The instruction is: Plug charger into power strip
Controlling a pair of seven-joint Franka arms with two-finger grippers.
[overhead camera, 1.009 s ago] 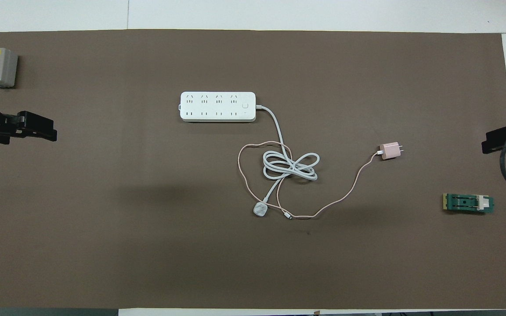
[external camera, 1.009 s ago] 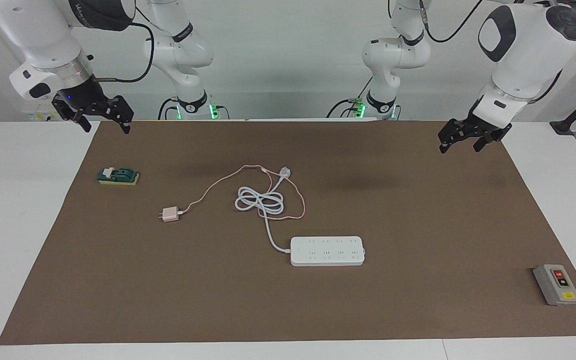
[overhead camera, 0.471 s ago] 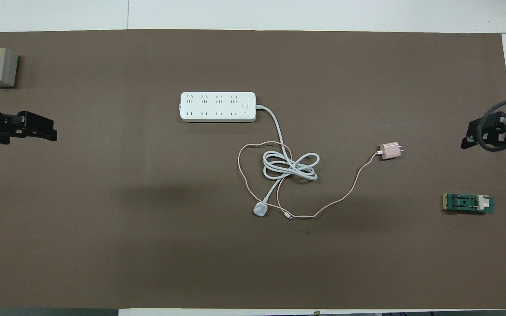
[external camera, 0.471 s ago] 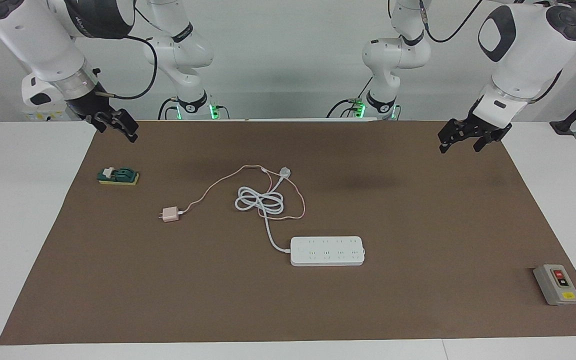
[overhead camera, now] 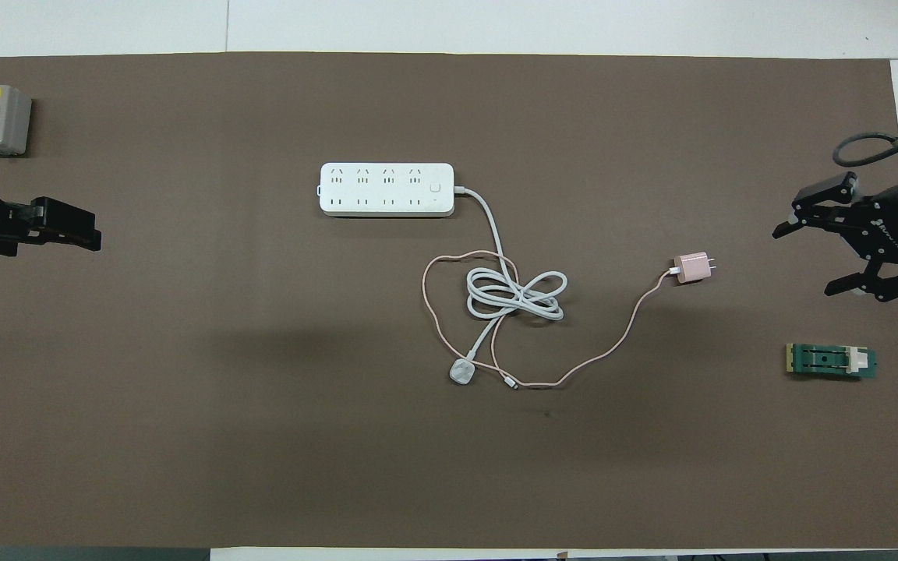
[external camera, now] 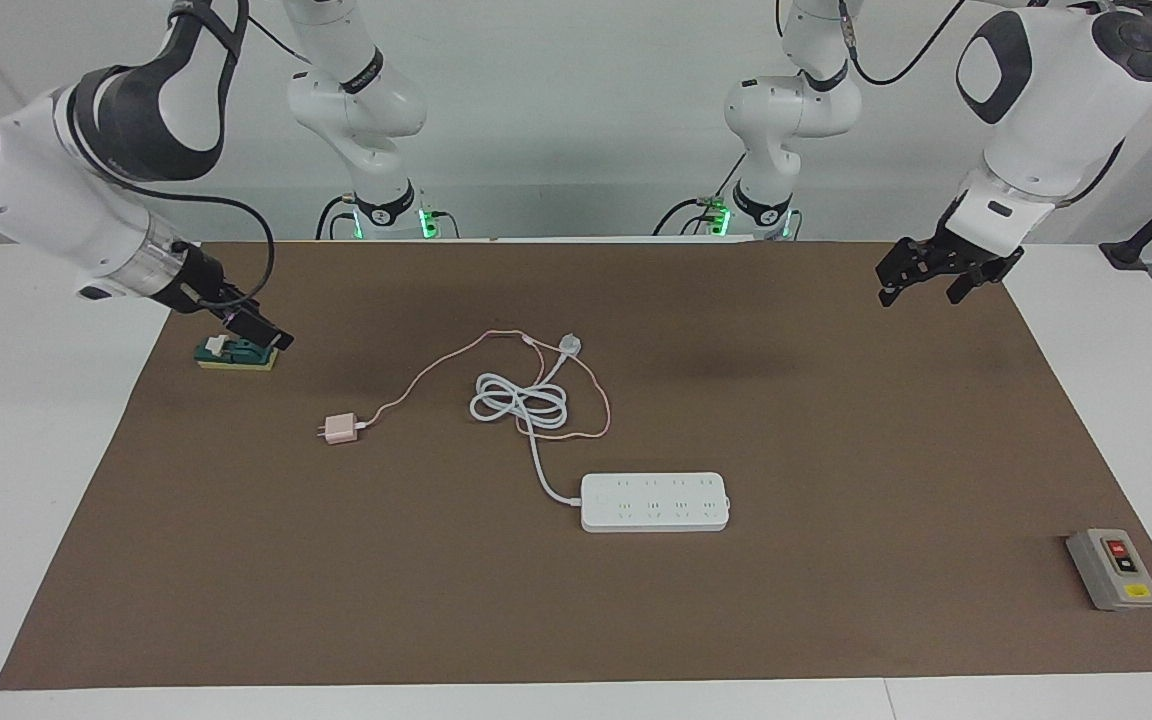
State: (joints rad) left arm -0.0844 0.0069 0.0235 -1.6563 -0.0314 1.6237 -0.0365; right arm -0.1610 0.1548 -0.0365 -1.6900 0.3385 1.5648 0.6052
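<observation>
The charger (external camera: pixel 341 429) lies on the brown mat (external camera: pixel 836 420), unplugged, nearer the robots than the power strip (external camera: pixel 655 502). The right gripper (overhead camera: pixel 801 258), fingers spread and empty, hangs over the mat toward the right arm's end, apart from the charger. The left gripper (external camera: pixel 921 283) waits, spread.

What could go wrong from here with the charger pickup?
1. The charger lies on its side, prongs level with the mat, so it will likely need turning before it meets the power strip.
2. Its pink cable runs through the strip's coiled white cord; lifting may drag that.
3. The open right tool may misalign on so small a cube.
</observation>
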